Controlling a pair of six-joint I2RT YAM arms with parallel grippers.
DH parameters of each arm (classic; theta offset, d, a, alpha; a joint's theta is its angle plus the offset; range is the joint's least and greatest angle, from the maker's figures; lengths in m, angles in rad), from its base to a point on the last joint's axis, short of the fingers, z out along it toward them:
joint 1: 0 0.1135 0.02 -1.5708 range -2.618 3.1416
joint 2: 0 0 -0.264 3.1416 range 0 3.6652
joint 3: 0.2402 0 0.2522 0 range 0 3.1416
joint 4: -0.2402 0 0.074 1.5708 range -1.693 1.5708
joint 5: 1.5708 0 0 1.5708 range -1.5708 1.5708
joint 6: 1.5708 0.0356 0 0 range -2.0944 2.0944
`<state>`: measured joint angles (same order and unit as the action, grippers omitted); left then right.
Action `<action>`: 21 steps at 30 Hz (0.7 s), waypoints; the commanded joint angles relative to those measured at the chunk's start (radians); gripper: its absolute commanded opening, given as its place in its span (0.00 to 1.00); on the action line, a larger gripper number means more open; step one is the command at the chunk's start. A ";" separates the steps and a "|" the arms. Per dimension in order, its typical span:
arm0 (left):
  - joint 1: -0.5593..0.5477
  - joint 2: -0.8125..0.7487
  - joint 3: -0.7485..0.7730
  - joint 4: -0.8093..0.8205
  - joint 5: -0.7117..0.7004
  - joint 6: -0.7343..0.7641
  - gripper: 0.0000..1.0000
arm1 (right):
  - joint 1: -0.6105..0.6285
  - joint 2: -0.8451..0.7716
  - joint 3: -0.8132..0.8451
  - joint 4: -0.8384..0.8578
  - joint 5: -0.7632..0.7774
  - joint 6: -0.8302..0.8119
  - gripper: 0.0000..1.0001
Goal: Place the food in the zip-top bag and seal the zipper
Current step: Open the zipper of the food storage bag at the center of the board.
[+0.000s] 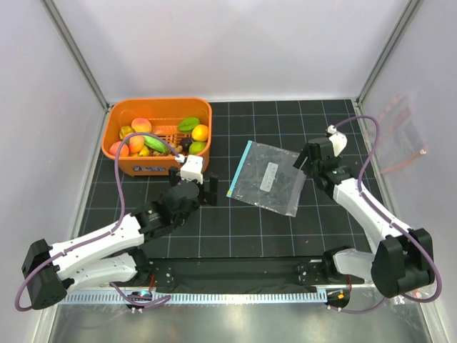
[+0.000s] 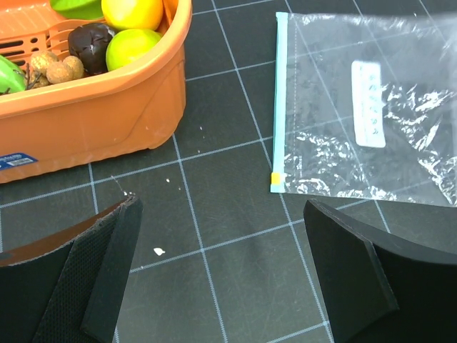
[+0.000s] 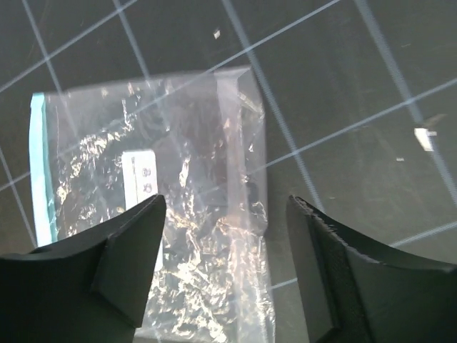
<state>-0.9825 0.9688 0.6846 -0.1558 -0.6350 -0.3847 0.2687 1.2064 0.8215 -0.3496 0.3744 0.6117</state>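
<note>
Bag (image 1: 270, 177) lies flat on the grid mat (image 1: 285, 236), mid-table, just right of the basket (image 1: 118, 163) and not touching it; it looks empty. Zipper (image 2: 280, 100) is the teal strip along the bag's left edge, facing the basket, with a small yellow tab (image 2: 275, 176) at its near end. Can't tell from these views whether it's sealed. White label (image 2: 368, 103) sits around the bag's middle. Food (image 1: 161, 136) is in the basket: peaches (image 1: 141, 125), a yellow-orange round piece (image 1: 201, 132), green pieces (image 1: 188, 123), brown balls (image 2: 57, 68) and a dark piece (image 2: 93, 44) towards the near right corner. Left gripper (image 2: 223, 207) is well above the mat between basket and bag, jaws wide apart, nothing between them. One finger (image 2: 107, 271) is near the basket's front wall, the other (image 2: 357, 279) just short of the bag's near-left corner. Right gripper (image 3: 225, 202) hovers above the bag's right side, jaws also wide, holding nothing; the bag's edge runs under the gap. Second clear bag (image 1: 400, 139) with a pink-red strip sits off the mat by the right wall.
</note>
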 commanded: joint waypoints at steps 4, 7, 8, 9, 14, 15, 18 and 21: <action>-0.001 -0.007 0.044 0.006 -0.009 -0.003 1.00 | 0.087 -0.073 0.001 -0.026 0.184 -0.004 0.76; -0.001 -0.019 0.043 0.001 -0.025 -0.011 1.00 | 0.194 -0.019 0.043 -0.012 0.222 -0.026 0.75; -0.001 -0.024 0.041 -0.001 -0.034 -0.014 1.00 | 0.226 0.007 0.060 -0.020 0.239 -0.032 0.74; -0.001 -0.028 0.039 -0.002 -0.043 -0.017 1.00 | 0.263 0.072 0.082 -0.028 0.263 -0.036 0.74; -0.001 -0.091 0.029 -0.022 -0.135 -0.051 1.00 | 0.372 0.257 0.200 0.015 0.164 0.012 0.70; -0.001 -0.103 0.023 -0.024 -0.144 -0.055 1.00 | 0.385 0.283 0.212 0.030 0.155 0.029 0.70; -0.001 -0.160 0.001 -0.021 -0.189 -0.065 1.00 | 0.460 0.409 0.301 0.044 0.216 0.074 0.72; -0.001 -0.238 -0.026 -0.011 -0.218 -0.069 1.00 | 0.497 0.579 0.456 -0.046 0.284 0.102 0.74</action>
<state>-0.9825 0.7944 0.6777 -0.1944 -0.7681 -0.4236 0.7242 1.6947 1.1450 -0.3798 0.5743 0.6556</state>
